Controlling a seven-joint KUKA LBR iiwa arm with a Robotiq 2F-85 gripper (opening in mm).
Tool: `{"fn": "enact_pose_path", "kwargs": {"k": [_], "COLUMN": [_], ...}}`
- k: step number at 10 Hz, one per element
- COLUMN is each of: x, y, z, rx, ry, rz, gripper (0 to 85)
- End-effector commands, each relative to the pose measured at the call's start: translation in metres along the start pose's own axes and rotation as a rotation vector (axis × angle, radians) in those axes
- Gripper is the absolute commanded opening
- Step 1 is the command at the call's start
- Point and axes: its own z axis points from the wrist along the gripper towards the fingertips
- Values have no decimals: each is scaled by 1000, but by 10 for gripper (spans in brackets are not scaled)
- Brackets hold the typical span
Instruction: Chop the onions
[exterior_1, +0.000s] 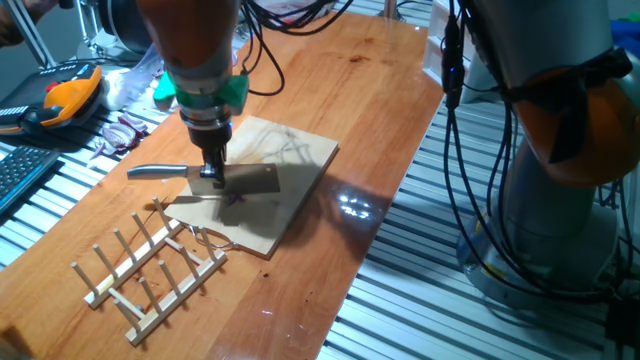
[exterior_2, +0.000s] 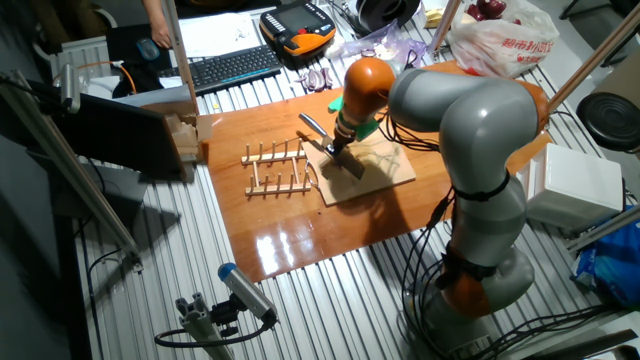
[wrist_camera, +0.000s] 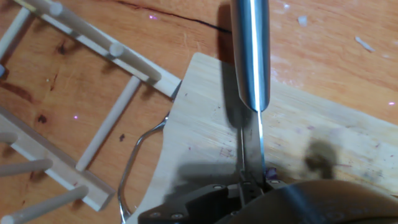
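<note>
Pale wooden cutting board (exterior_1: 285, 150) sits mid-table, wooden peg rack (exterior_1: 150, 265) just beside its near corner. Gripper (exterior_1: 212, 172) over the board, clenched on steel cleaver (exterior_1: 250, 181). Tiny purple onion bits (exterior_1: 236, 200) on board under the blade.

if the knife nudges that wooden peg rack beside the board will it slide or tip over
Likely slide. The peg rack lies low and wide on the glossy table, so tipping looks unlikely. Its thin dowels suggest it is light, so even a soft nudge from the knife may shift it. The slim pegs could probably snap under a hard hit.
</note>
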Motion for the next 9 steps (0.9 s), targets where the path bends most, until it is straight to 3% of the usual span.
{"fn": "enact_pose_path", "kwargs": {"k": [1, 5, 9], "x": [0, 1, -9], "y": [0, -2, -3], "z": [0, 8, -22], "rx": [0, 4, -13], "ry": [1, -17, 32], "rz": [0, -6, 3], "gripper": [0, 0, 0]}}
